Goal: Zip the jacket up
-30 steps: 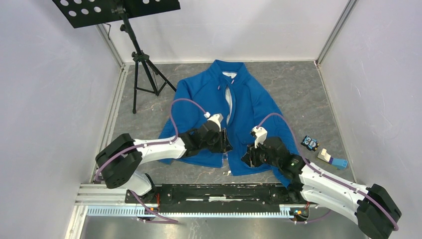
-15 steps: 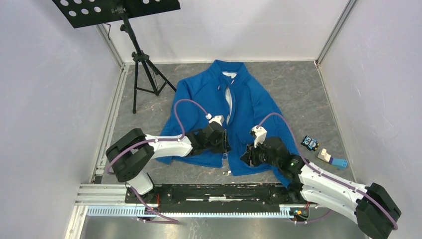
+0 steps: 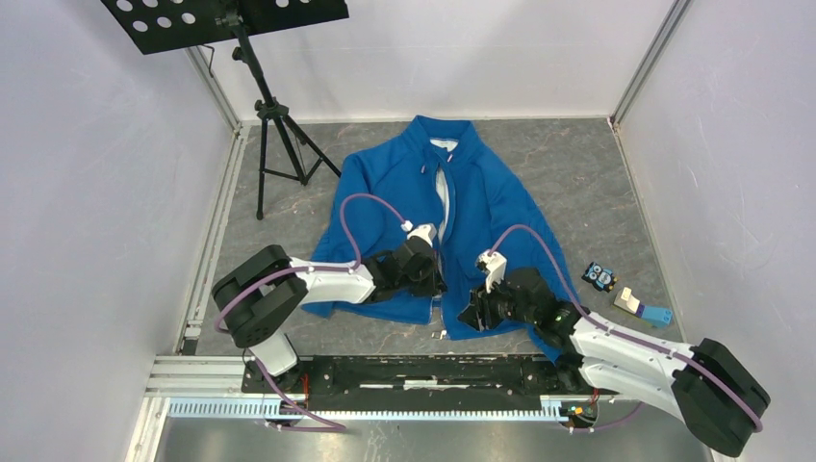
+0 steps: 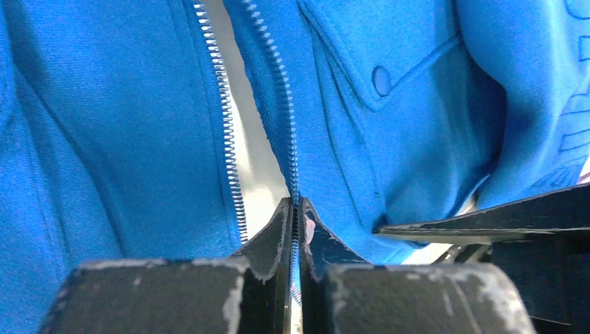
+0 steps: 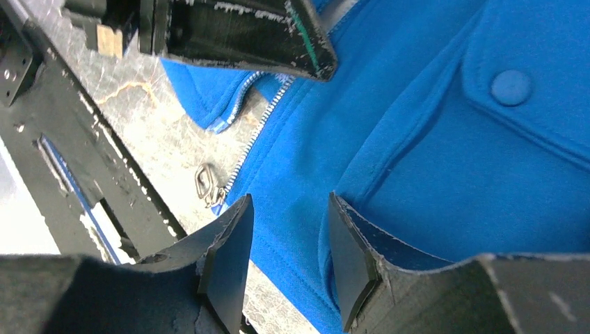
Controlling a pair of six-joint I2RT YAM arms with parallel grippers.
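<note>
Near the jacket (image 3: 491,188) hem, your left pincer (image 4: 295,212) pinches one zipper row (image 4: 273,83), right pincer (image 5: 288,209) gapes empty; pulling now could slip the teeth free.

What I can't make out from here

In the top view my left arm (image 3: 327,281) and right arm (image 3: 616,351) cover the jacket's (image 3: 491,192) lower front. The stand's tray (image 3: 226,17) runs off the upper edge. The small dark item (image 3: 599,277) at right is too tiny to name. In the left wrist view, the zipper teeth (image 4: 282,104) vanish between the left gripper's (image 4: 295,212) pressed-together fingers.
</note>
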